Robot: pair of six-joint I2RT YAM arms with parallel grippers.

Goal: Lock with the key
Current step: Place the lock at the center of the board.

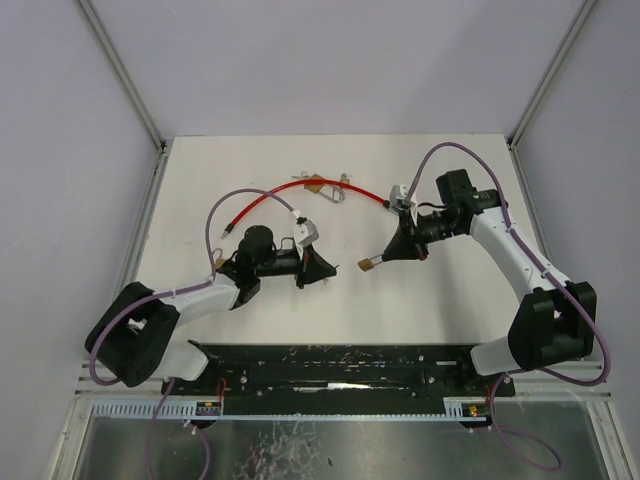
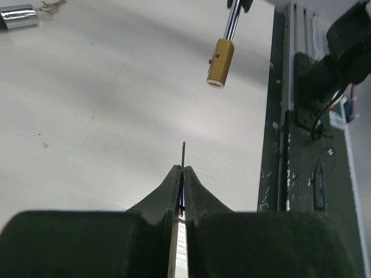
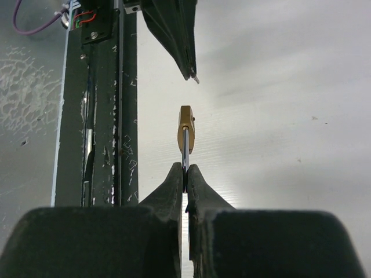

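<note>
Left gripper (image 2: 183, 169) is pressed together on a key (image 2: 184, 152), shown edge-on only in its wrist view. The brass padlock (image 3: 185, 124) is pinched by its shackle in the right gripper (image 3: 185, 168), near the key but apart. A red cable (image 1: 275, 190) is shown only from above.

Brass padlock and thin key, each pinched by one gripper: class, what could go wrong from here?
The thin metal key pokes barely past the left gripper, so it may slip or pivot on contact.
The small brass padlock, held by its steel shackle in the right gripper, sits off the key's line and may swing aside.
</note>
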